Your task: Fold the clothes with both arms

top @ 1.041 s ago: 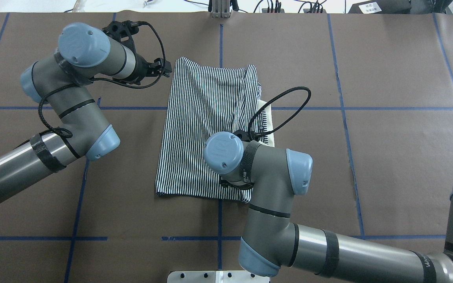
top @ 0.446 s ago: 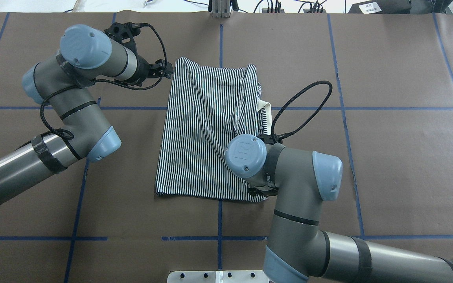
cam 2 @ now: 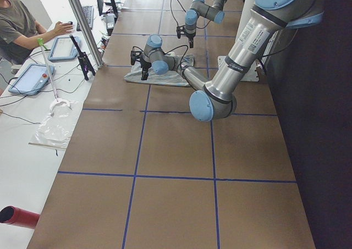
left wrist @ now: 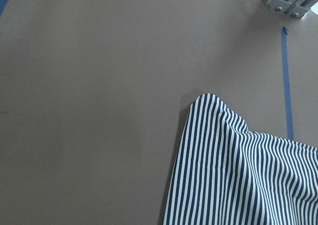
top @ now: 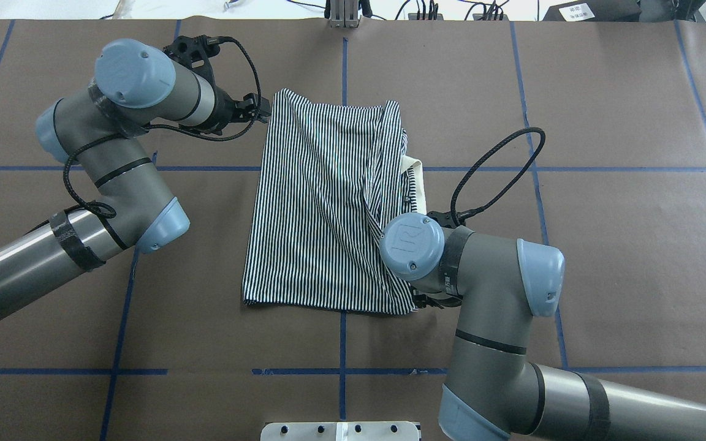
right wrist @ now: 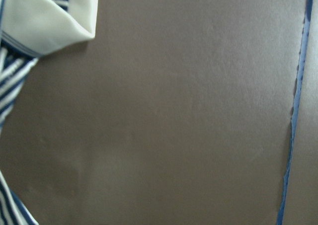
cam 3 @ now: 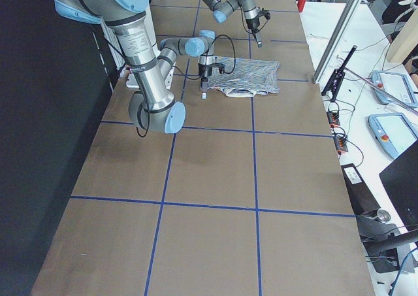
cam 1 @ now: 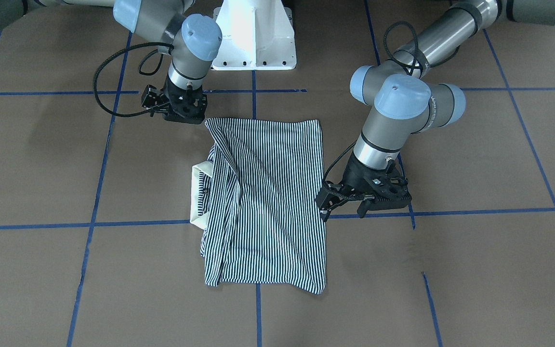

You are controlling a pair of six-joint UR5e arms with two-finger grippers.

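Note:
The striped shirt point(top: 322, 202) lies folded into a long rectangle in the middle of the table, also in the front view point(cam 1: 268, 193). Its cream collar point(top: 417, 184) point(cam 1: 199, 193) point(right wrist: 44, 16) sticks out on the robot's right side. My left gripper point(top: 259, 110) point(cam 1: 324, 206) hovers beside the far left corner with its fingers apart and empty; that corner lies flat in the left wrist view point(left wrist: 238, 175). My right gripper point(cam 1: 181, 113) stands just off the near right corner. Its wrist hides it from overhead, but it is open.
The brown table cover carries a grid of blue tape lines point(top: 537, 177). The white pedestal base point(cam 1: 253, 38) stands at the robot's edge. A metal post point(top: 344, 15) stands at the far edge. A person point(cam 2: 22, 23) sits at a side desk with tablets.
My right arm has slid to the right, off the shirt, uncovering its near right part and collar. The shirt has stayed put. The left arm has barely moved.

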